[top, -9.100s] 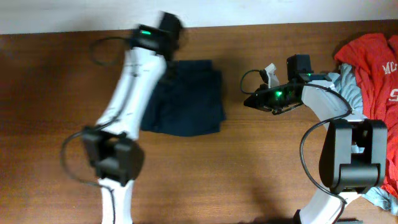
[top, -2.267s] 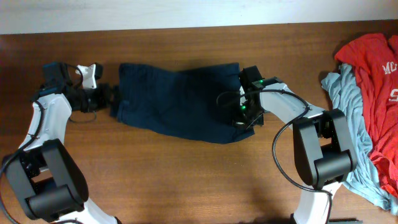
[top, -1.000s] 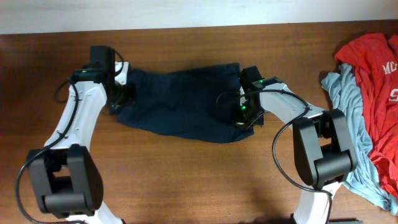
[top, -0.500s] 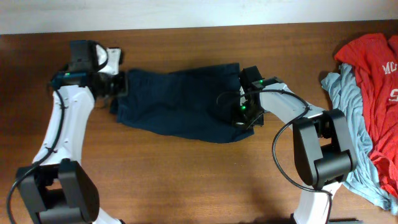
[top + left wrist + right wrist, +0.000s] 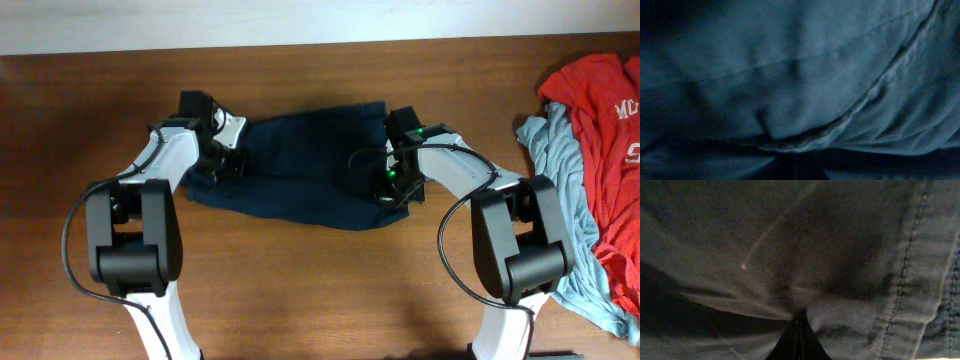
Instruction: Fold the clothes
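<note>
Toward the far edge of the table (image 5: 300, 290) lies the navy garment (image 5: 300, 165), likely limp and light. The left gripper (image 5: 225, 162) and right gripper (image 5: 390, 192) pinch its opposite ends, sensible holds for folding.

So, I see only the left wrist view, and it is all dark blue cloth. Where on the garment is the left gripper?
Observer: The left gripper is at the left end of the navy garment, shut on the cloth.
Operator: And the right one?
Observer: The right gripper is shut on the garment's right end, near a stitched hem.
Operator: Are other clothes close to it?
Observer: No. A red tee and a grey-blue garment lie in a heap at the far right, apart from it.
</note>
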Motion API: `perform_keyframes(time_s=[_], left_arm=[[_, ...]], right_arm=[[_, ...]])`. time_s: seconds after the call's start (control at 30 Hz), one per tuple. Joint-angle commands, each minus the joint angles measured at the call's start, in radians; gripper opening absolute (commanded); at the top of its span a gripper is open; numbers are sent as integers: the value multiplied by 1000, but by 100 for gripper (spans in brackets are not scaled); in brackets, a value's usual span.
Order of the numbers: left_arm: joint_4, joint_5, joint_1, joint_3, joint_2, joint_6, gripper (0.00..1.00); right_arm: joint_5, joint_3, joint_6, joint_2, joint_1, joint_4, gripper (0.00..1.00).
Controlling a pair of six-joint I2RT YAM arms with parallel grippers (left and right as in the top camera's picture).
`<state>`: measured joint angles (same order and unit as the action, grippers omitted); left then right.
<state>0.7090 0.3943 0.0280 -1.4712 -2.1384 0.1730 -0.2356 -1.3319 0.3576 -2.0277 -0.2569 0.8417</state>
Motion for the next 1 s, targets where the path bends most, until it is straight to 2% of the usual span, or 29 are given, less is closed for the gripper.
perform_keyframes(time_s=[0.0, 0.1, 0.27, 0.6, 0.7, 0.87, 0.97], left_arm=[[19, -30, -52, 2, -32, 24, 0], [49, -74, -87, 2, -34, 23, 2], [75, -77, -135, -3, -32, 23, 20], [266, -75, -184, -204, 7, 23, 31], [297, -22, -175, -253, 24, 24, 33], [310, 37, -123, -278, 41, 24, 34], [309, 17, -79, -278, 39, 24, 35]], right_arm=[[60, 26, -9, -8, 2, 19, 4], [60, 26, -9, -8, 2, 19, 4], [63, 26, -1, -8, 2, 21, 4], [64, 26, 24, -8, 2, 30, 4], [58, 24, 19, -7, 3, 30, 4], [-53, -17, -176, 50, 26, 35, 4], [-90, -51, -222, 124, 61, 45, 6]])
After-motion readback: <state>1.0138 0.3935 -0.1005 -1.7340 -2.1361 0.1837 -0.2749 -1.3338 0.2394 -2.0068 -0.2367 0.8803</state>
